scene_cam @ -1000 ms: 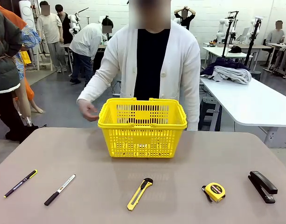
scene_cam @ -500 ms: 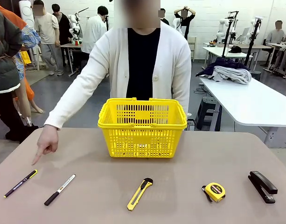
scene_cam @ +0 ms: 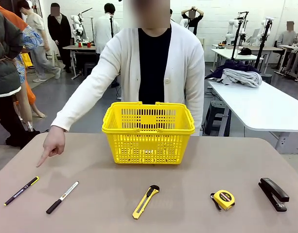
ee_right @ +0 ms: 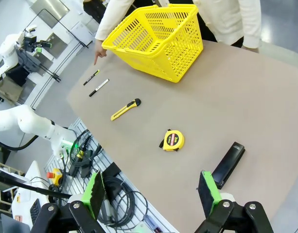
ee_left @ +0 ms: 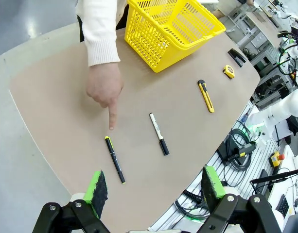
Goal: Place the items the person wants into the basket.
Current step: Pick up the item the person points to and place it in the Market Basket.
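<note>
The person stands behind the yellow basket and points a finger of one hand down at the thin black pen with the yellow-green end. The yellow utility knife and the tape measure lie along the near edge. In the left wrist view my left gripper is open high above the pen, with the pointing hand beyond it. My right gripper is open high above the tape measure and knife.
A white-barrelled marker lies just right of the pen. A black stapler sits at the near right. The brown table has bare surface between basket and tools. White tables and other people stand in the background.
The person's hand moved from beside the basket down to the table's left, index finger now pointing at the pen. The tools and basket have not moved.
</note>
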You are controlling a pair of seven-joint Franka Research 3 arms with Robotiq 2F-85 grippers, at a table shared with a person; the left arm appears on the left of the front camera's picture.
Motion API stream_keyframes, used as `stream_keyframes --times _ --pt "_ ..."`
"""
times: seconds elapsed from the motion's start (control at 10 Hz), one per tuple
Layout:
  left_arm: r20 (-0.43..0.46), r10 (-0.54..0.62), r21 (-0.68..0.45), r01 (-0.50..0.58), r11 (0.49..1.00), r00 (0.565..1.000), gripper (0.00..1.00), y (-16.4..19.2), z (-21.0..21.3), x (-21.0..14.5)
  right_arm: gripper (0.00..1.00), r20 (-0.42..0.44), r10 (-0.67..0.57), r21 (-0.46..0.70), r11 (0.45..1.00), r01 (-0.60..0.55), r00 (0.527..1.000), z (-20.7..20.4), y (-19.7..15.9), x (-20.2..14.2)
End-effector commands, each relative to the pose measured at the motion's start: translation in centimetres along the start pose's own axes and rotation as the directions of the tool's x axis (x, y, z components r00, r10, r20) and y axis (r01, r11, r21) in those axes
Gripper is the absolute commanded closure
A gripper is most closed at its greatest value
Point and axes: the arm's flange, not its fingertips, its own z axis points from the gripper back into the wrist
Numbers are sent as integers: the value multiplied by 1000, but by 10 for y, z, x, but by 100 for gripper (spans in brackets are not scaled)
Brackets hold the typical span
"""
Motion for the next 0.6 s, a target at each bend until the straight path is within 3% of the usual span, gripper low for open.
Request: stream_keyframes --times 0.0,0.5 --pt "13 -8 -12 8 1000 1000 0 1 2 1 0 17 13 14 1000 -13 1000 0 -1 1" --pt "0 0 0 0 1000 1000 0 0 0 0 0 17 13 14 1000 -13 1000 0 -1 1"
